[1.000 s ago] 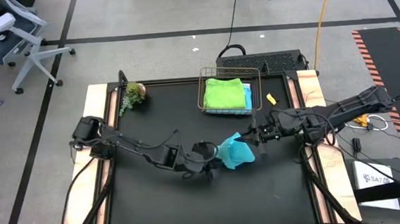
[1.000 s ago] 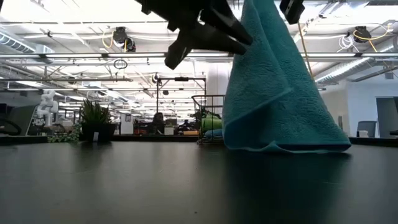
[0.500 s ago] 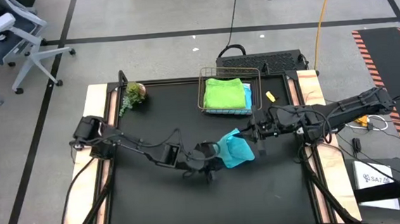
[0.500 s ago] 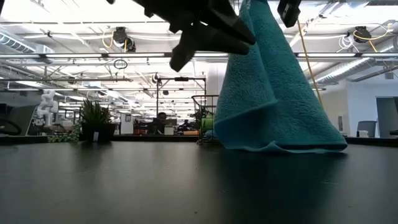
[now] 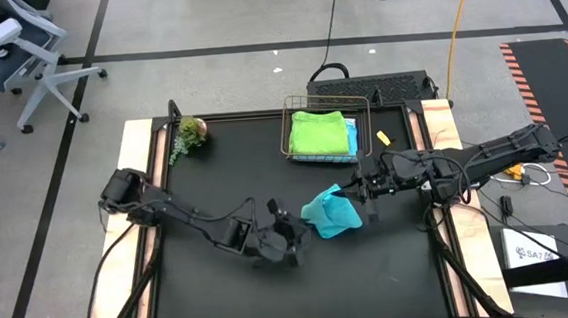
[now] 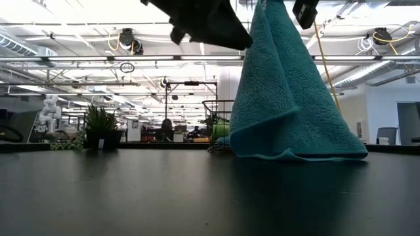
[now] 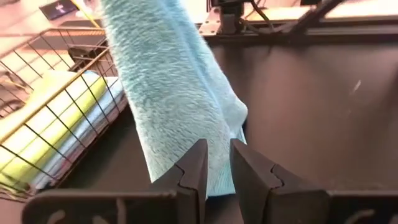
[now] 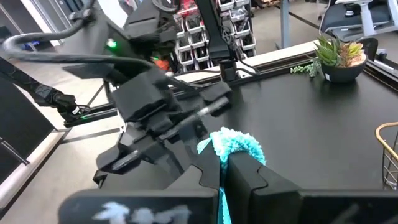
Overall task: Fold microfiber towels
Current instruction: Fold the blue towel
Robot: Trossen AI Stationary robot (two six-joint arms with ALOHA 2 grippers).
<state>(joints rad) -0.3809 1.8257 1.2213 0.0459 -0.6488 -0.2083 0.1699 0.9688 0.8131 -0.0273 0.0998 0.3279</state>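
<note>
Table first, black and broad, and the wire basket at its far edge is the landmark: folded lime green towel inside it with a sky blue towel showing at its side. Just in front of the basket hangs the teal towel, pinched at its top corner in the right gripper, jaws clamped tight on the cloth, lower edge resting on the table. So the fold on this one looks barely begun; the next move likely calls for the left gripper to catch a free corner so the cloth can be spread flat. That gripper sits beside the towel, on the towel's left side, fingers narrowly parted, gripping nothing, pointed at the hanging cloth.
</note>
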